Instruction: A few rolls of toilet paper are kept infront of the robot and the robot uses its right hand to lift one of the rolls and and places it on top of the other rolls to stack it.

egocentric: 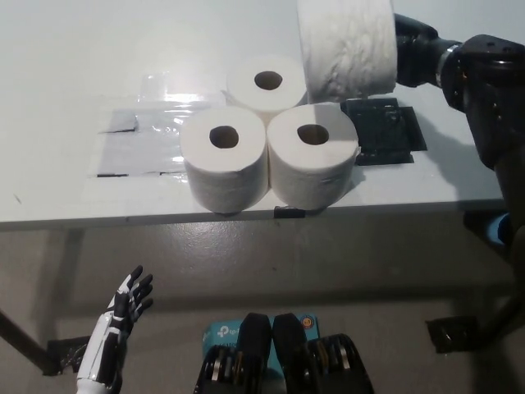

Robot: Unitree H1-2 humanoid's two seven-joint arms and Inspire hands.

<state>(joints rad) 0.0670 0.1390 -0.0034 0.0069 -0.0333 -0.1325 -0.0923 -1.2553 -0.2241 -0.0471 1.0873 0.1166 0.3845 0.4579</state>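
Note:
Three white toilet paper rolls stand upright and touching near the table's front edge: one at the front left [224, 156], one at the front right [312, 154], one behind them [267, 82]. A fourth roll [344, 45] hangs on its side in the air, above and just right of the back roll. My black right hand [413, 56] is shut on its right end, with the arm coming in from the right. My white left hand [123, 316] rests open at the lower left, below the table.
A black flat pad [385, 131] lies on the white table [66, 66] right of the rolls. A clear plastic sheet with grey tape [135, 139] lies to their left. The table's front edge [123, 220] runs across the middle of the picture.

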